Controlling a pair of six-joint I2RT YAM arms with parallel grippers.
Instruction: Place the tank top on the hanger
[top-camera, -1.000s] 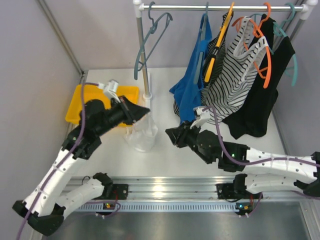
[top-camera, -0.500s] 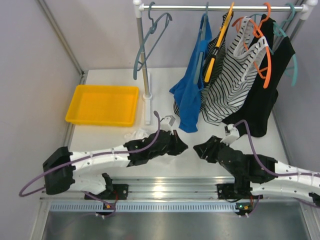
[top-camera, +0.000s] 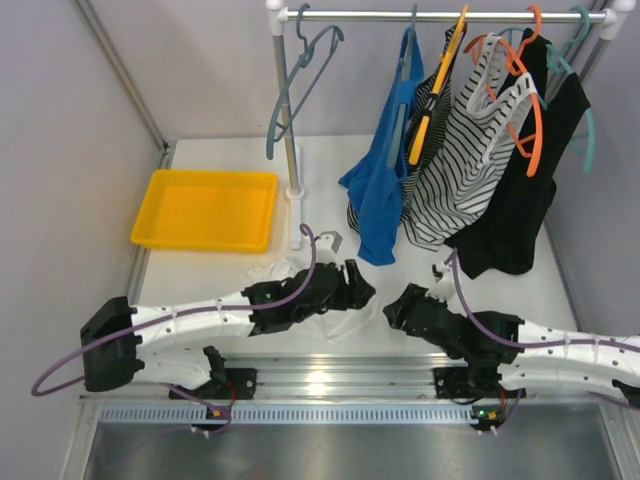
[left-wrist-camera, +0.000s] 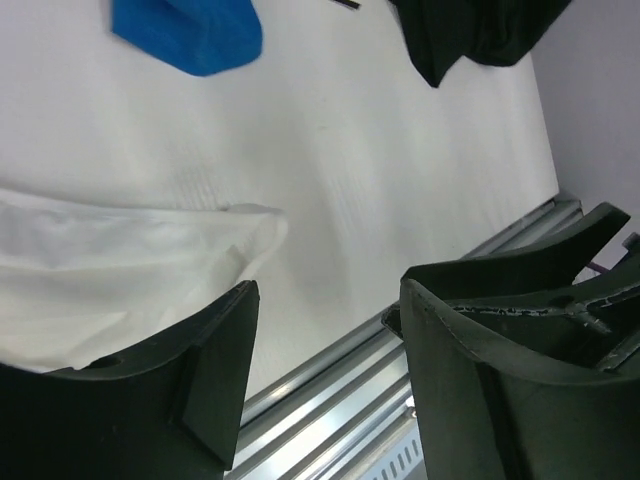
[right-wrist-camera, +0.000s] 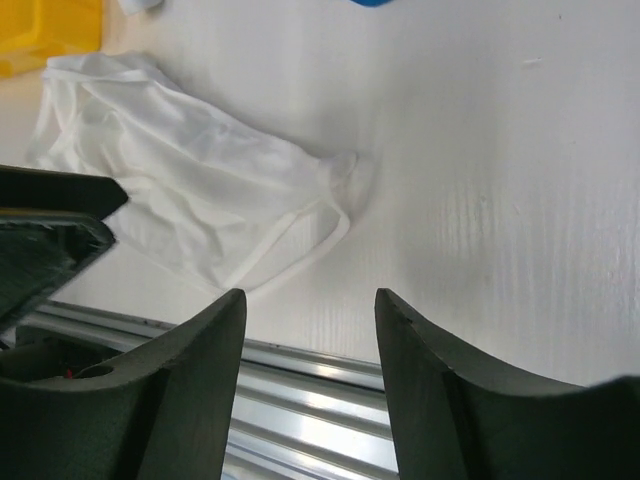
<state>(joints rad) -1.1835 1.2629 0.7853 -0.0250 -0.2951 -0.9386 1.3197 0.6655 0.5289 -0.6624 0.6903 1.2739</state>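
Note:
The white tank top (top-camera: 272, 271) lies crumpled on the table near the front edge. It also shows in the left wrist view (left-wrist-camera: 120, 270) and in the right wrist view (right-wrist-camera: 180, 200), where one narrow strap loops toward the rail. My left gripper (top-camera: 358, 291) is raised above the garment's right end, open (left-wrist-camera: 328, 300), with nothing between its fingers. My right gripper (top-camera: 393, 305) is just to the right of the cloth, open and empty (right-wrist-camera: 310, 305). The grey-blue hanger (top-camera: 297, 85) hangs empty at the left end of the rack bar.
A yellow tray (top-camera: 205, 210) sits at the back left beside the rack pole (top-camera: 290, 150). A blue top (top-camera: 375, 190), a striped top (top-camera: 460, 170) and a black garment (top-camera: 515, 215) hang on the right. A metal rail (top-camera: 320, 375) runs along the front edge.
My left arm came down from beside the rack pole to the front of the table, and its gripper opened, leaving the tank top on the table. The right gripper opened wider and shifted right.

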